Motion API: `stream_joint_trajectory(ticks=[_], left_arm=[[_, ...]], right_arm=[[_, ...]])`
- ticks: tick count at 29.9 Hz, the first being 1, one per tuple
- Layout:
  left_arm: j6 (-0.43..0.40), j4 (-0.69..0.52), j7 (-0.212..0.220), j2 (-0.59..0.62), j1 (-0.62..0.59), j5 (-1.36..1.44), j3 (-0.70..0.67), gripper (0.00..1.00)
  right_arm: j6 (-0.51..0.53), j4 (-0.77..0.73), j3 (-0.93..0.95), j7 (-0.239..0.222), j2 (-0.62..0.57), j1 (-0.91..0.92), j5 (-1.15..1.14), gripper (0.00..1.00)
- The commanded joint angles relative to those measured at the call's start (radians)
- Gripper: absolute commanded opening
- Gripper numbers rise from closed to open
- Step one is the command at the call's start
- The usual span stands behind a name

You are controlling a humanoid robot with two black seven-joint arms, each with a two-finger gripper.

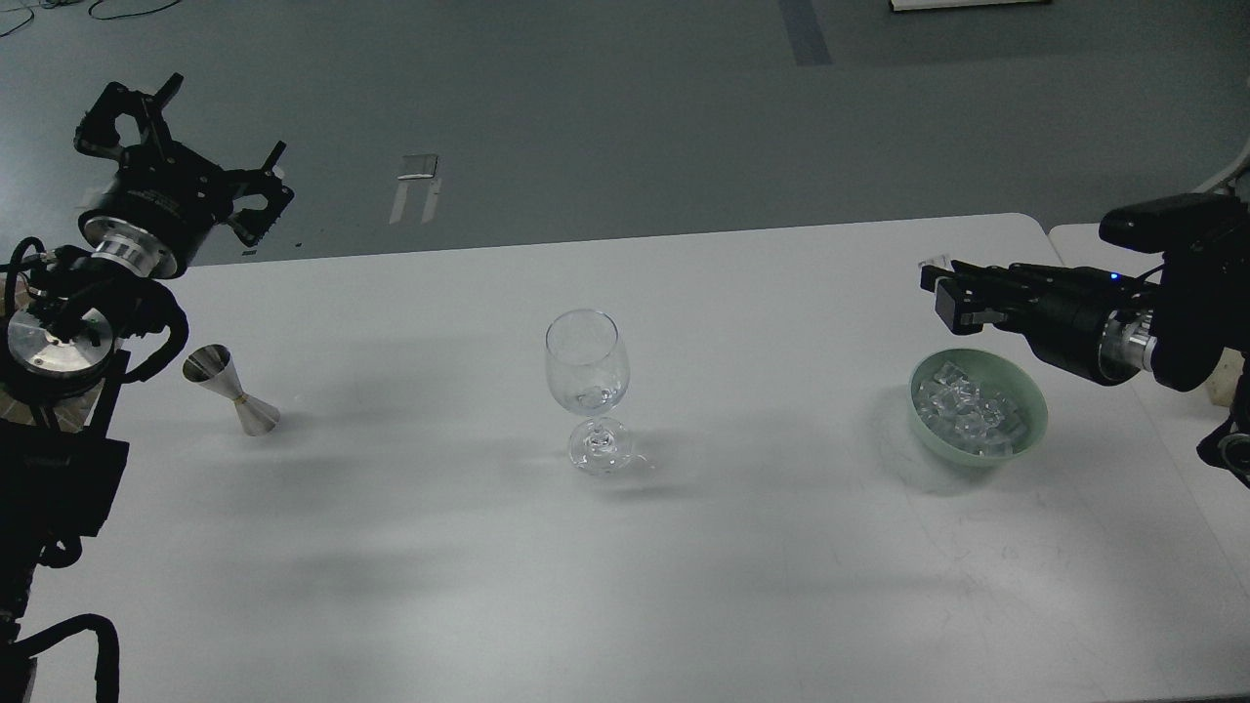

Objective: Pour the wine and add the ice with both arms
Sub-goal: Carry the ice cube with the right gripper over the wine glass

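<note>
A clear wine glass (586, 376) stands upright at the table's middle, with a small glassy glint low in its bowl. A pale green bowl (1033, 410) at the right holds several clear ice cubes (967, 408). My right gripper (939, 283) hovers above and just behind the bowl, pointing left. Its fingers are closed on a small clear piece (937, 262) that looks like an ice cube. My left gripper (225, 119) is open and empty, raised beyond the table's far left edge. No wine bottle is in view.
A steel jigger (232, 392) stands near the table's left edge, below my left arm. A second white table (1084, 249) adjoins on the right. Grey floor lies beyond the far edge.
</note>
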Motion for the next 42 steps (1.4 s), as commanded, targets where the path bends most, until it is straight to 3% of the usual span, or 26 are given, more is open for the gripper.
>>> stream_joint_trajectory(ticks=[1,6,12,27,42], left_arm=[[0.000,0.001,0.000,-0.003,0.001,-0.001,0.000,0.98],[-0.001,-0.002,0.000,-0.001,-0.006,-0.001,0.000,0.98],[-0.001,-0.001,0.000,0.002,-0.005,-0.001,0.000,0.98],[-0.001,0.001,0.000,0.003,-0.005,-0.001,-0.001,0.98],[-0.001,0.007,0.000,0.008,-0.003,-0.005,-0.003,0.98]], right_arm=[[0.001,0.041,0.005,-0.004,0.136,0.032,0.002,0.00],[0.001,0.039,-0.079,-0.015,0.322,0.113,-0.003,0.00],[0.001,0.036,-0.177,-0.015,0.389,0.155,-0.003,0.00],[0.001,0.002,-0.257,-0.026,0.405,0.226,-0.010,0.00],[0.001,-0.126,-0.294,-0.049,0.508,0.264,-0.019,0.00]])
